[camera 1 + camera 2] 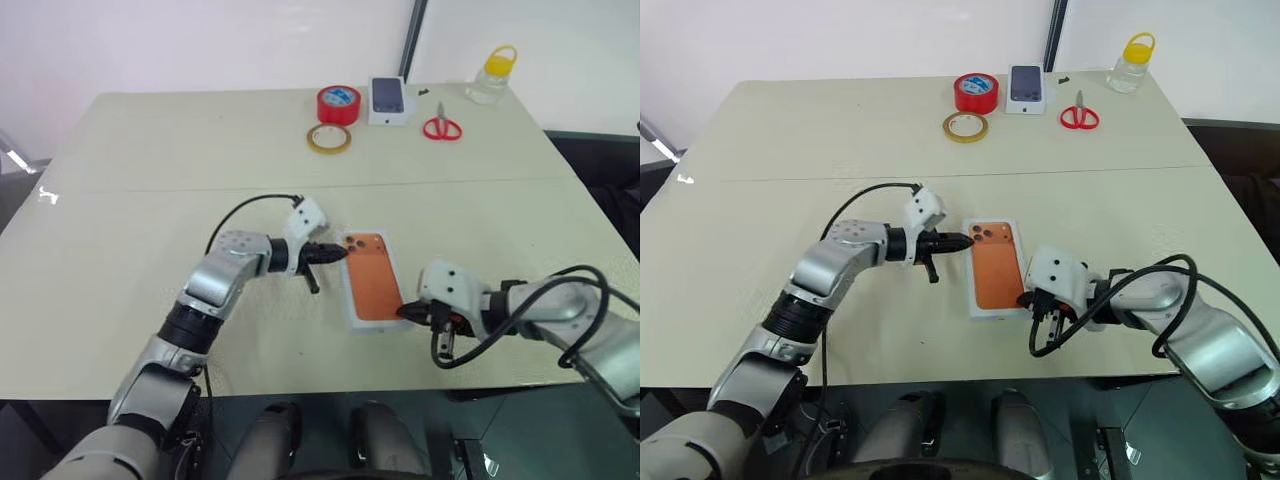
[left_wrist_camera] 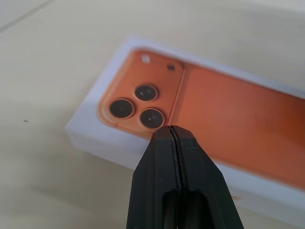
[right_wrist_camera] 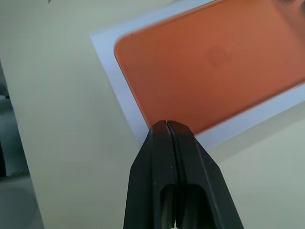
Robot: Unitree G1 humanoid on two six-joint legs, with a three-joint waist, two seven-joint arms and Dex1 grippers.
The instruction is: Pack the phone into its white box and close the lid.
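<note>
The lid [image 1: 372,280], white with a life-size orange phone picture on top, lies flat on the table's near middle and covers the white box beneath it. The phone is hidden. My left gripper [image 1: 340,253] is shut, and its tip rests at the lid's far left corner, beside the printed camera lenses [image 2: 138,105]. At the lid's near right corner my right gripper [image 1: 403,312] is also shut, with its tip at the white edge [image 3: 128,109]. Neither gripper holds anything.
Along the table's far edge stand a red tape roll [image 1: 339,103], a tan tape ring [image 1: 329,138], a small white box with a dark phone picture [image 1: 388,100], red scissors [image 1: 442,127] and a yellow-capped bottle [image 1: 492,75].
</note>
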